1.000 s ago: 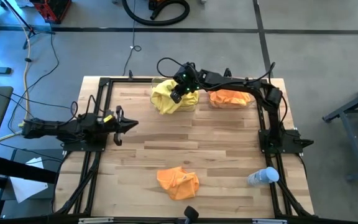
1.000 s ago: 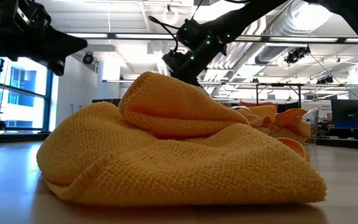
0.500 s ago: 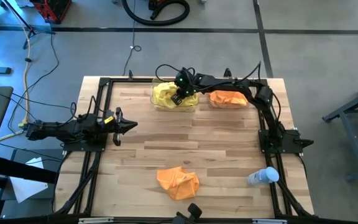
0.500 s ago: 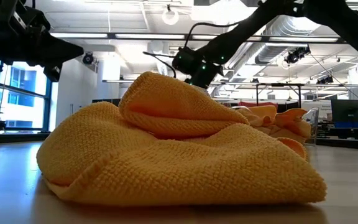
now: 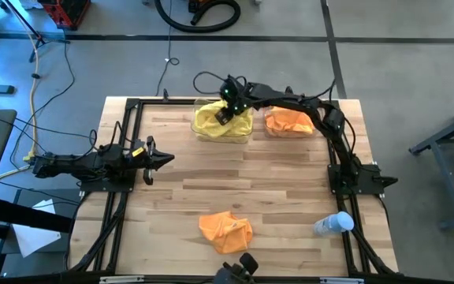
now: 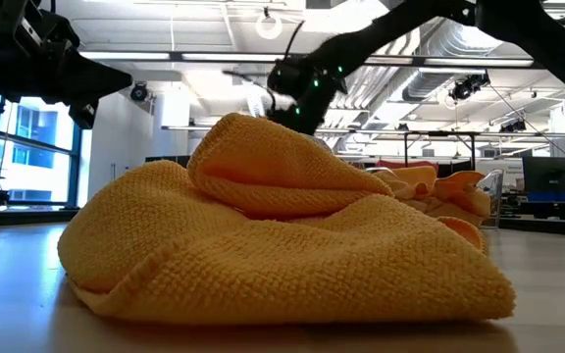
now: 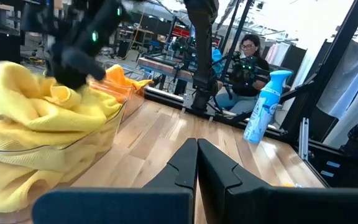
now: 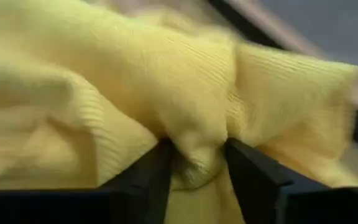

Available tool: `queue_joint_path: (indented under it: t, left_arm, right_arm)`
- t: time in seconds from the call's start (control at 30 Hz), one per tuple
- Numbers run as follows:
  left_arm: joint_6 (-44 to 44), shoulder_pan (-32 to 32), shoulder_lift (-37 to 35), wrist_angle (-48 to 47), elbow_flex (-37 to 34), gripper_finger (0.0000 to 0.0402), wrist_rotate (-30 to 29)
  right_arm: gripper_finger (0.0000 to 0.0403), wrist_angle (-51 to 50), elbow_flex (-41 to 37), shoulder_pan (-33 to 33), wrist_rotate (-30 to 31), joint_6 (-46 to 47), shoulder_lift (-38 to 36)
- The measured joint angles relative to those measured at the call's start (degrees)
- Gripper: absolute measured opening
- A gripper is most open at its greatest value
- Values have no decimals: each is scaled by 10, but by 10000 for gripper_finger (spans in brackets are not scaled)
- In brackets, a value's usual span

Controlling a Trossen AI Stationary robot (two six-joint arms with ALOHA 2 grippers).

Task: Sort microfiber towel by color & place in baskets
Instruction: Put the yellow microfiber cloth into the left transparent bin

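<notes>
High view: your right gripper (image 5: 225,113) sits upper centre, over the left basket (image 5: 199,130), fingers opening to let go of the yellow towel (image 5: 211,122) heaped inside. Orange towel (image 5: 289,121) fills the right basket (image 5: 268,130); another orange towel (image 5: 225,231) lies lower centre. Left gripper (image 5: 162,158), fingers pressed together, waits mid-left.

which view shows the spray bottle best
The left wrist view: the bottle stands out large against the frame behind it, nozzle and label clear. The high view shows it only as a small pale shape near the table's right edge. The low and right wrist views miss it.
</notes>
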Motion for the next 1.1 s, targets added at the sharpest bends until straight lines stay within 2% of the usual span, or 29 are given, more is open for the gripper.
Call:
queue_joint_path:
  t: [0.23, 0.37, 0.5, 0.67, 0.87, 1.1]
  left_arm:
    - [0, 0, 0, 0, 0, 0, 0]
    - [0, 0, 0, 0, 0, 0, 0]
    - [0, 0, 0, 0, 0, 0, 0]
    - [0, 0, 0, 0, 0, 0, 0]
    - [0, 0, 0, 0, 0, 0, 0]
    - [0, 0, 0, 1, 0, 0, 0]
  right_arm:
    - [206, -138, 147, 0, 38, 15, 0]
    - [213, -224, 220, 0, 66, 74, 0]
    - [213, -229, 255, 12, 58, 162, -2]
    - [213, -145, 238, 53, 58, 217, -2]
    - [213, -54, 163, 92, 125, 244, -2]
    - [213, -7, 94, 69, 76, 334, 59]
